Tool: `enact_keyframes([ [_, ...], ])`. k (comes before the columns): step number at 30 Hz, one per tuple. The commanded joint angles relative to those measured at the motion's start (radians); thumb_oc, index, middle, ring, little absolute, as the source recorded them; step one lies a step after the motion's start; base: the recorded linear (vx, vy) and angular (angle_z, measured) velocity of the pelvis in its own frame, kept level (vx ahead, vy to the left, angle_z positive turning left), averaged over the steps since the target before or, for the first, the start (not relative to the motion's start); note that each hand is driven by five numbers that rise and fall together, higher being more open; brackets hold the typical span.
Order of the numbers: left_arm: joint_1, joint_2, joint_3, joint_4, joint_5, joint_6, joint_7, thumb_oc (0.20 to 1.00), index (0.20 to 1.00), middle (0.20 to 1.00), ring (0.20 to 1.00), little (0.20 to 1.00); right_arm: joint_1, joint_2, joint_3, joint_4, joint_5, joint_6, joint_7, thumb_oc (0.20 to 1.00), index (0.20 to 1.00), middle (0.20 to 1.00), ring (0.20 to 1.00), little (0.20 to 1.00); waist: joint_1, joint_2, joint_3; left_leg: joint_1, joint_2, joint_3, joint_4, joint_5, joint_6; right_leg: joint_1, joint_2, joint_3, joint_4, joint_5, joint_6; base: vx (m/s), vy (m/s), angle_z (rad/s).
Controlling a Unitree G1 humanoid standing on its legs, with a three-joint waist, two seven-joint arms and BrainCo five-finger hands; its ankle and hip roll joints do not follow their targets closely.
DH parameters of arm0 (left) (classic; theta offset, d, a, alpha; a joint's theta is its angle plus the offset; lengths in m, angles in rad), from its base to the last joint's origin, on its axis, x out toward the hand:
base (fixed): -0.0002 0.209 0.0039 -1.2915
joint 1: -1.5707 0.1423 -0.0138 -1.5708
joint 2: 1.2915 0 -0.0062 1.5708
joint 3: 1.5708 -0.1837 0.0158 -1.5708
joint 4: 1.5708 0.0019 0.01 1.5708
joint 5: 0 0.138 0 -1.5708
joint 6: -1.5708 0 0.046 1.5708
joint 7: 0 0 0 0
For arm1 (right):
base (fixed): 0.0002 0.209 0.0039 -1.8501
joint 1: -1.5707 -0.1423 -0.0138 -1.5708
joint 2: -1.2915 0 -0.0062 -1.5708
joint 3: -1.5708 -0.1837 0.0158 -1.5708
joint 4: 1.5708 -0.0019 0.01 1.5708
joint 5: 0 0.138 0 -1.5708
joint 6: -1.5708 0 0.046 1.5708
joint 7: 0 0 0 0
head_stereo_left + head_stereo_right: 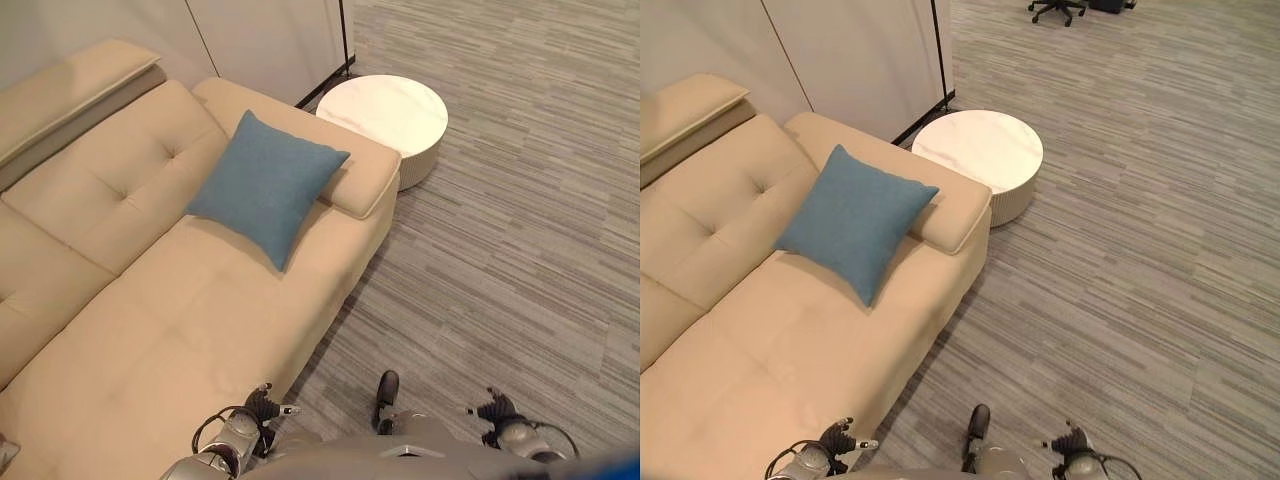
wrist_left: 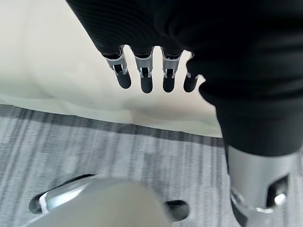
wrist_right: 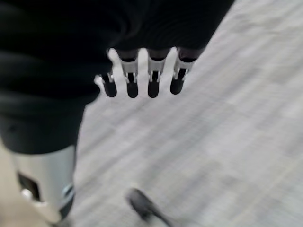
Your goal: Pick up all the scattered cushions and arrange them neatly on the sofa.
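1. A blue cushion [image 1: 266, 186] leans on the beige sofa [image 1: 150, 340] against its armrest (round white table [image 1: 385, 112] just beyond).
2. Left hand [image 2: 142, 71] and right hand [image 3: 142, 75] hang empty, fingers [image 2: 146, 75] straight, the left over the sofa's front edge, the right over the floor [image 1: 500, 250].

A lounge corner of an office: a beige sofa [image 1: 790, 330] on grey striped carpet [image 1: 1140, 250], a round white table [image 1: 980, 150] just beside its armrest, and an office chair [image 1: 1058, 8] well beyond.
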Motion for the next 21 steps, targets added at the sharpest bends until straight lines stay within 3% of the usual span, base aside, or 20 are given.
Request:
enact_keyframes([
  [1, -0.018, 0.012, -0.004, -0.008, -0.03, -0.017, -0.001, 1.0, 1.0, 1.0, 1.0, 1.0, 0.015, -0.027, 0.008, 0.033, 0.001, -0.005, -0.008, 1.0, 1.0, 1.0, 1.0, 1.0, -0.007, -0.02, 0.026, -0.012, 0.011, 0.04, -0.251, 0.117, 0.035, 0.051, -0.066, 0.032, 0.036, -0.036, 0.265, 0.24, -0.109, -0.05],
  [3, -0.017, 0.005, -0.009, -0.008, -0.034, -0.015, 0.004, 1.0, 1.0, 1.0, 1.0, 1.0, 0.016, -0.028, 0.008, 0.031, 0.004, -0.013, -0.015, 1.0, 1.0, 1.0, 1.0, 1.0, 0.001, -0.028, 0.019, -0.048, 0.004, 0.08, -0.337, 0.058, 0.056, 0.083, -0.064, 0.027, 0.026, -0.06, 0.272, 0.31, -0.074, -0.02],
  [6, -0.01, 0.001, -0.011, -0.002, -0.031, -0.013, 0.004, 1.0, 1.0, 1.0, 1.0, 1.0, 0.024, -0.033, 0.005, 0.035, 0.002, -0.015, -0.018, 1.0, 1.0, 1.0, 1.0, 1.0, 0.01, -0.002, 0.014, -0.079, -0.006, 0.115, -0.532, 0.15, 0.049, 0.118, -0.034, 0.022, 0.021, -0.094, 0.279, 0.23, 0.021, 0.16],
  [8, 0.0, 0.0, -0.003, 0.013, -0.027, -0.011, 0.001, 1.0, 1.0, 1.0, 1.0, 1.0, 0.025, -0.027, 0.001, 0.039, -0.004, -0.012, -0.013, 1.0, 1.0, 1.0, 1.0, 1.0, 0.018, 0.009, 0.01, -0.082, 0.001, 0.142, -0.571, 0.186, 0.048, 0.136, -0.016, 0.028, 0.047, -0.126, 0.272, 0.22, 0.085, 0.08],
  [11, 0.016, 0.005, 0.015, 0.024, -0.031, -0.009, 0.0, 1.0, 1.0, 1.0, 1.0, 1.0, 0.028, -0.022, 0.002, 0.038, -0.023, -0.012, -0.006, 1.0, 1.0, 1.0, 1.0, 1.0, 0.03, 0.007, -0.016, -0.026, -0.024, 0.131, -0.6, 0.159, 0.07, 0.131, -0.045, 0.013, 0.143, -0.139, 0.291, 0.18, 0.1, -0.25],
  [14, 0.006, 0.026, 0.025, 0.02, -0.037, -0.007, 0.001, 1.0, 1.0, 1.0, 1.0, 1.0, 0.014, -0.018, 0.003, 0.033, -0.033, -0.011, 0.0, 1.0, 1.0, 1.0, 1.0, 1.0, 0.021, 0.022, -0.012, 0.019, -0.02, 0.118, -0.615, 0.135, 0.099, 0.033, -0.087, 0.006, 0.376, -0.129, 0.316, 0.09, 0.081, -0.04],
  [17, 0.007, 0.033, 0.024, 0.016, -0.044, -0.011, 0.007, 1.0, 1.0, 1.0, 1.0, 1.0, 0.012, -0.017, 0.001, 0.029, -0.033, -0.011, -0.002, 1.0, 1.0, 1.0, 1.0, 1.0, 0.013, 0.032, -0.012, 0.051, -0.019, 0.101, -0.638, 0.128, 0.108, -0.003, -0.112, 0.012, 0.397, -0.114, 0.311, 0.13, -0.033, 0.55],
  [18, 0.006, 0.034, 0.015, 0.017, -0.039, -0.015, 0.008, 1.0, 1.0, 1.0, 1.0, 1.0, 0.011, -0.021, 0.002, 0.03, -0.03, -0.007, 0.0, 1.0, 1.0, 1.0, 1.0, 1.0, 0.001, 0.034, -0.014, 0.063, -0.021, 0.086, -0.647, 0.125, 0.106, -0.028, -0.114, 0.065, 0.311, -0.101, 0.31, 0.15, -0.105, 0.73],
  [19, 0.006, 0.033, 0.015, 0.017, -0.039, -0.015, 0.008, 1.0, 1.0, 1.0, 1.0, 1.0, 0.011, -0.021, 0.002, 0.03, -0.03, -0.007, 0.0, 1.0, 1.0, 1.0, 1.0, 1.0, 0.001, 0.034, -0.013, 0.064, -0.02, 0.086, -0.647, 0.123, 0.105, -0.027, -0.113, 0.064, 0.31, -0.101, 0.31, 0.2, -0.201, 0.62],
  [20, -0.001, 0.031, 0.002, 0.022, -0.026, -0.018, 0.01, 1.0, 1.0, 1.0, 1.0, 1.0, 0.014, -0.021, 0.002, 0.036, -0.025, -0.001, 0.0, 1.0, 1.0, 1.0, 1.0, 1.0, -0.02, 0.033, -0.007, 0.076, -0.027, 0.063, -0.648, 0.117, 0.1, -0.05, -0.1, 0.166, 0.221, -0.071, 0.323, 0.13, -0.177, 0.46],
  [21, -0.008, 0.028, -0.005, 0.026, -0.019, -0.017, 0.012, 1.0, 1.0, 1.0, 1.0, 1.0, 0.015, -0.018, 0.002, 0.04, -0.022, 0.003, 0.001, 1.0, 1.0, 1.0, 1.0, 1.0, -0.033, 0.032, -0.008, 0.078, -0.03, 0.044, -0.654, 0.118, 0.096, -0.068, -0.09, 0.227, 0.184, -0.051, 0.328, 0.16, -0.224, 0.52],
])
